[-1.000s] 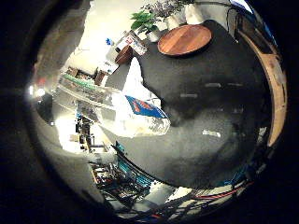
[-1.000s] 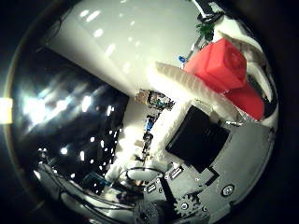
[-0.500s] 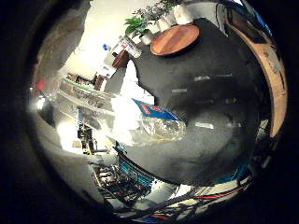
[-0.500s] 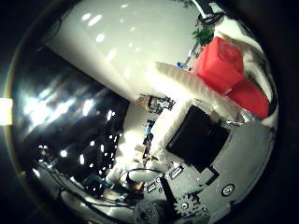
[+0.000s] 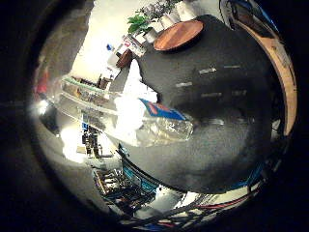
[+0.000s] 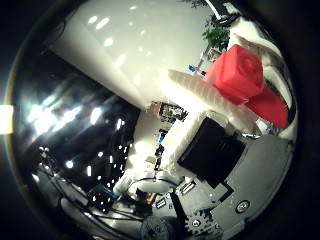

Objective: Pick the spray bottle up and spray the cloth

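Spray bottle [image 5: 159, 128] swings further across the dark table [image 5: 227, 96] since earlier; hand [image 6: 220, 150] grasps its red nozzle [image 6: 235, 75], carrying continues

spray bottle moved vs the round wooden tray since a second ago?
Yes. The spray bottle has swung away from the round wooden tray, over the dark table.

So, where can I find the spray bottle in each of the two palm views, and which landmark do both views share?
Little finger side palm view: the spray bottle crosses the centre, clear body with a blue label, in front of the dark surface.
Thumb side palm view: only its red spray head shows, against white fingers of the hand.
Shared landmark: the green potted plant.
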Controlling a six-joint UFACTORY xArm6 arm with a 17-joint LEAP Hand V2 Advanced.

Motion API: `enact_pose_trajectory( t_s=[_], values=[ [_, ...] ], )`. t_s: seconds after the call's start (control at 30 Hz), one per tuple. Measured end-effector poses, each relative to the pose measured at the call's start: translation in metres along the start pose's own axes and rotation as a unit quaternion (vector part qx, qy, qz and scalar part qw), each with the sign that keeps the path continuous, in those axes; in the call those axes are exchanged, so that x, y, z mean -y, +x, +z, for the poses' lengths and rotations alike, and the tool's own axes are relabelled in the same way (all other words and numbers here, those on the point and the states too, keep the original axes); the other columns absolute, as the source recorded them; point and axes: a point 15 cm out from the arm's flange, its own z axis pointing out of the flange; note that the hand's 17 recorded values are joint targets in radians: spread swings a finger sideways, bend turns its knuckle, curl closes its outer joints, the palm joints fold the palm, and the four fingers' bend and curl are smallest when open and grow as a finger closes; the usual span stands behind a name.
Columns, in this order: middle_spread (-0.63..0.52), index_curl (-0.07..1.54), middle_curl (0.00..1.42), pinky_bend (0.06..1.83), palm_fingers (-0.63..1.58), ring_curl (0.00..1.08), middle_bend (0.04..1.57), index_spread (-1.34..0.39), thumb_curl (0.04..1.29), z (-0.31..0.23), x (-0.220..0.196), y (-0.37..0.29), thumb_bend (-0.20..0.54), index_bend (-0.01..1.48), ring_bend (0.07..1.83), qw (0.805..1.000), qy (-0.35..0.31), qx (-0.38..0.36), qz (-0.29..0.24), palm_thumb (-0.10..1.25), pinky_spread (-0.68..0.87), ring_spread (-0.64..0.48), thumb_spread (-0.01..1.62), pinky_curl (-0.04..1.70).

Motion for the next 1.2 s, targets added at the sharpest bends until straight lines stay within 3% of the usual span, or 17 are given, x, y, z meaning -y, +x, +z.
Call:
enact_pose_trajectory(
  t_s=[0.2,0.4,0.57,0.67,0.8,1.0,1.2],
  values=[
    [-0.23,0.84,0.93,0.87,0.83,0.72,0.99,-0.32,0.40,0.003,-0.007,0.001,-0.019,0.58,1.19,1.000,-0.002,0.009,0.005,0.70,-0.44,-0.24,1.24,1.02],
    [-0.19,0.80,0.87,0.73,0.48,0.67,0.88,-0.34,0.39,0.001,-0.019,0.005,-0.019,0.36,1.13,1.000,-0.008,0.006,0.004,0.66,-0.43,-0.20,1.23,0.99],
    [-0.13,0.72,0.76,0.52,0.13,0.58,0.69,-0.32,0.37,-0.005,-0.022,0.010,-0.023,0.37,0.89,1.000,-0.007,-0.002,-0.002,0.64,-0.18,-0.10,1.20,0.94],
    [-0.06,0.63,0.64,0.46,0.03,0.49,0.52,-0.31,0.36,-0.007,-0.025,0.012,-0.023,0.34,0.68,1.000,-0.009,-0.006,-0.003,0.62,0.08,0.00,1.18,0.85],
    [0.02,0.52,0.51,0.39,0.01,0.37,0.34,-0.31,0.35,-0.010,-0.029,0.015,-0.024,0.24,0.48,1.000,-0.014,-0.012,-0.003,0.59,0.30,0.10,1.15,0.69],
    [0.07,0.41,0.40,0.31,0.04,0.30,0.21,-0.31,0.32,-0.013,-0.035,0.019,-0.024,0.17,0.35,1.000,-0.022,-0.019,-0.002,0.57,0.37,0.15,1.12,0.54],
    [0.08,0.33,0.35,0.31,0.06,0.27,0.19,-0.30,0.31,-0.013,-0.036,0.026,-0.022,0.16,0.30,0.999,-0.025,-0.022,0.002,0.56,0.37,0.16,1.10,0.45]
  ],
)
